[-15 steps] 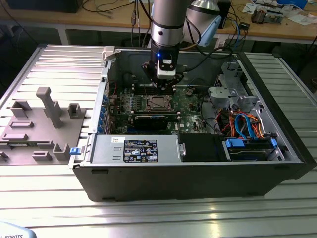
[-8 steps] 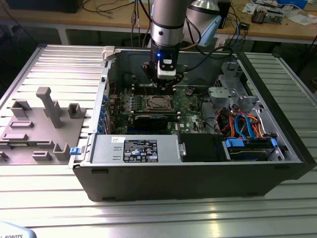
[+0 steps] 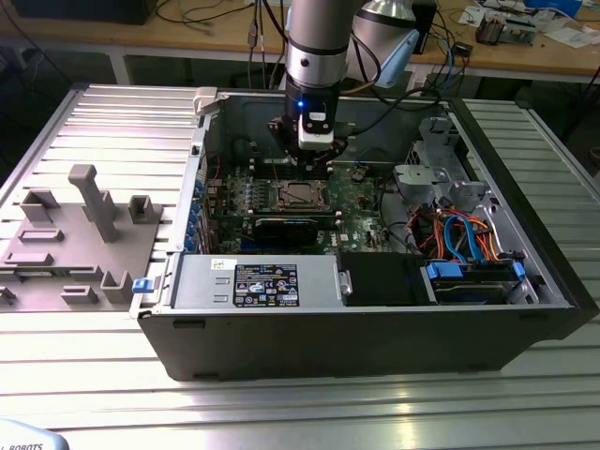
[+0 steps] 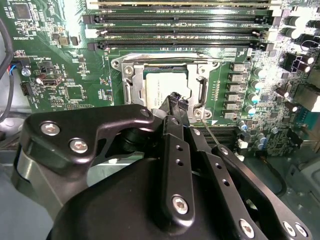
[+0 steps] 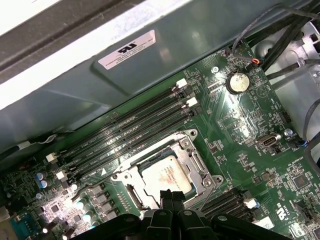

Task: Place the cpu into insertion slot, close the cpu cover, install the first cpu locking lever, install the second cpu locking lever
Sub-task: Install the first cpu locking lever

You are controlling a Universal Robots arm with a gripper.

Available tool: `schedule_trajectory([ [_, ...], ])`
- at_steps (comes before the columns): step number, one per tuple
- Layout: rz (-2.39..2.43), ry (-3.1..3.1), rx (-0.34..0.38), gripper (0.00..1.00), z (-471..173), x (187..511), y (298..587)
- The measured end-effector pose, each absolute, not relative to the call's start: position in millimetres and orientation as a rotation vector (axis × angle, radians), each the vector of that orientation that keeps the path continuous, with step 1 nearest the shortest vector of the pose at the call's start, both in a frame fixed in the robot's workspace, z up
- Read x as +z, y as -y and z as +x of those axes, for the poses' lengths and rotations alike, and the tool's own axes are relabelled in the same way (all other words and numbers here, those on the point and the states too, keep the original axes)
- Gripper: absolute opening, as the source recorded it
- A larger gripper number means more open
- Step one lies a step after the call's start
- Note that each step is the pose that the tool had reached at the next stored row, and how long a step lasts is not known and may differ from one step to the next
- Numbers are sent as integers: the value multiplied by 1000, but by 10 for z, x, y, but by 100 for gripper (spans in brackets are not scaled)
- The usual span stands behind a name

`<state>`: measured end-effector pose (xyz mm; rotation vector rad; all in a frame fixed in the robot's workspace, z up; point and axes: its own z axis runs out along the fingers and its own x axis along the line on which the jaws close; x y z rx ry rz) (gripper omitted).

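The cpu (image 4: 160, 87) (image 5: 167, 177), a square chip with a dull silver top, lies in the insertion slot (image 4: 122, 62) on the green board. The silvery cpu cover (image 4: 201, 75) (image 5: 192, 160) lies flat around it, framing its top. My gripper (image 4: 176, 98) (image 5: 172, 194) (image 3: 309, 157) hovers over the socket, black fingers shut with nothing visible between them. One thin wire locking lever (image 4: 212, 136) (image 5: 206, 197) stands slanted beside the fingertips. Another lever (image 5: 97, 184) runs along the opposite side of the socket.
Long black memory slots (image 4: 180, 32) (image 5: 130, 127) flank the socket. The open computer case (image 3: 375, 337) has a power supply (image 3: 258, 281) in front, and a drive cage with cables (image 3: 469, 244) at the exterior view's right. A grey fixture (image 3: 84, 234) sits on the table.
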<state>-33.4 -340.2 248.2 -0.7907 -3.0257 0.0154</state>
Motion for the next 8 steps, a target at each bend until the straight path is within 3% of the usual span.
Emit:
schedule_trajectory([
  [8,-778,3029,16,11,-334,2482,3402],
])
